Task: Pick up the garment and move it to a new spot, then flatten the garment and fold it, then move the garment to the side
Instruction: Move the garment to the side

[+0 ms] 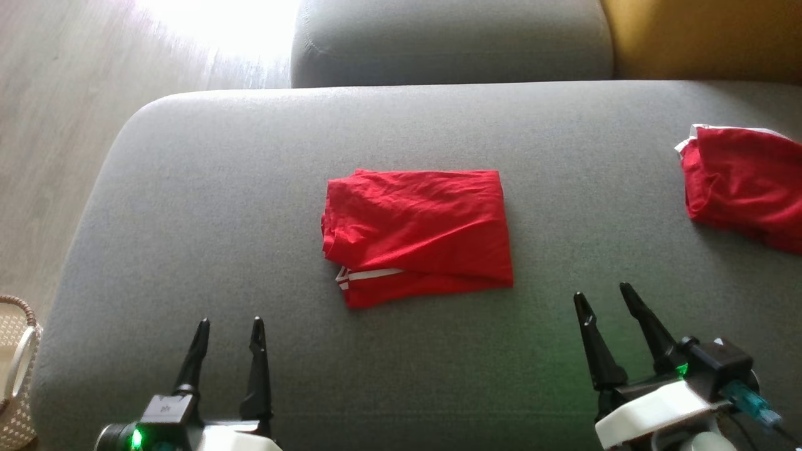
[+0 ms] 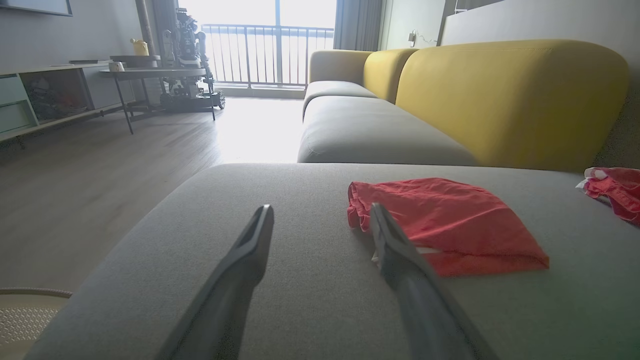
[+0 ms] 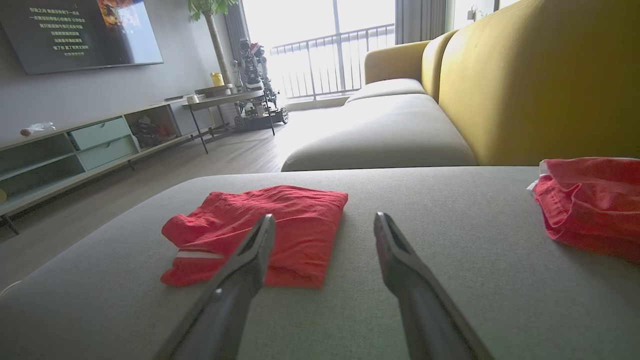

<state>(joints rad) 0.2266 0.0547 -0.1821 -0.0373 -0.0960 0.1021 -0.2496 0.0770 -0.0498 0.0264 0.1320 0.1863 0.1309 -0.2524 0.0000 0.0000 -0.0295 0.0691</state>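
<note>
My left fingers point(image 1: 195, 354) and right fingers point(image 1: 592, 338) gape empty. Garment point(image 1: 416, 235) looks folded on the sofa point(image 1: 188, 207); pinching one layer could undo it moving sideways.

Left gripper point(image 1: 230, 321) now: two long, dark, tapering fingers point(image 1: 190, 366) on a black block, with a green light point(image 1: 135, 438) glowing beside it. Right gripper point(image 1: 601, 290): same black spikes, a white wrist shell point(image 1: 655, 410), and a blue plug point(image 1: 752, 401) at its side.

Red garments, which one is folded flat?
The middle garment, a flat, neat rectangle. The right garment lies bunched and lumpy.
</note>
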